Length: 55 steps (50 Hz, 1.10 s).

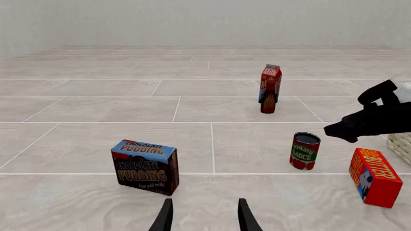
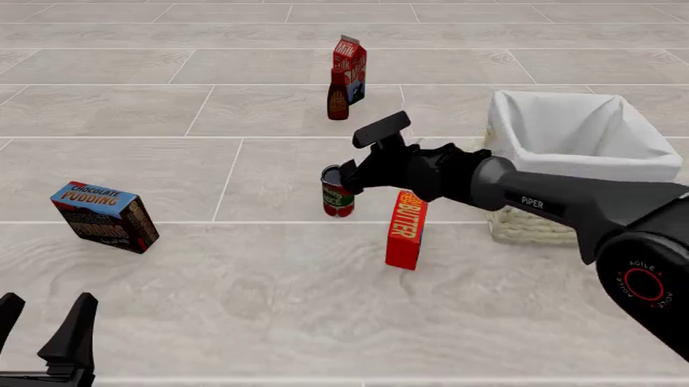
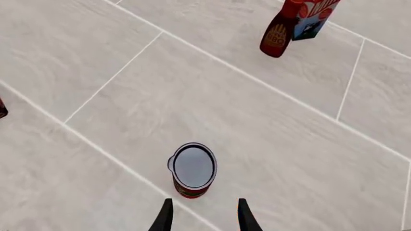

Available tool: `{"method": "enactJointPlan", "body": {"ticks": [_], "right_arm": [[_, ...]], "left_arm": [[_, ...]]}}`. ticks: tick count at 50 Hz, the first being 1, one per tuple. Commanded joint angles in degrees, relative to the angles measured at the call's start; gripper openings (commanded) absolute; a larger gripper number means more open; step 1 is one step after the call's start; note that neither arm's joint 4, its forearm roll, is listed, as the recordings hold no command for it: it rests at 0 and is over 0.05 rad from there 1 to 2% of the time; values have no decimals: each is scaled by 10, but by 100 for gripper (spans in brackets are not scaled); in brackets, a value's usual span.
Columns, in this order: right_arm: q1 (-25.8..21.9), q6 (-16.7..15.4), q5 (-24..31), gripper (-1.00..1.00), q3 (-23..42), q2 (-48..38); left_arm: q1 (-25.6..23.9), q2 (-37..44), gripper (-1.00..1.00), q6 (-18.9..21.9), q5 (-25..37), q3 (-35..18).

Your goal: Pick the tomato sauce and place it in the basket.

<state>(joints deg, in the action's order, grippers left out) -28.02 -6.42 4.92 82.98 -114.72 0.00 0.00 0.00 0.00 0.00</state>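
The tomato sauce [image 2: 337, 196] can stands upright on the tiled surface, just left of the red butter box [image 2: 405, 229] and well left of the basket [image 2: 582, 165]. The right gripper [image 2: 350, 171] hovers just above the can's grey top, fingers spread wide with nothing between them. The left gripper [image 2: 43, 322] waits low at the near left, also spread and empty, near the chocolate pudding box [image 2: 103, 215]
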Motion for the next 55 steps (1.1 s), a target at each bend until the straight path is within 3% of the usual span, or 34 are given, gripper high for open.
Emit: {"method": "enactJointPlan", "body": {"ticks": [1,55], "right_arm": [[-5,1,-3,100,4,-15],[-16,20,-24,100,23,-66]], "left_arm": [[0,0,100,0,0,0],[0,0,100,0,0,0]]}}
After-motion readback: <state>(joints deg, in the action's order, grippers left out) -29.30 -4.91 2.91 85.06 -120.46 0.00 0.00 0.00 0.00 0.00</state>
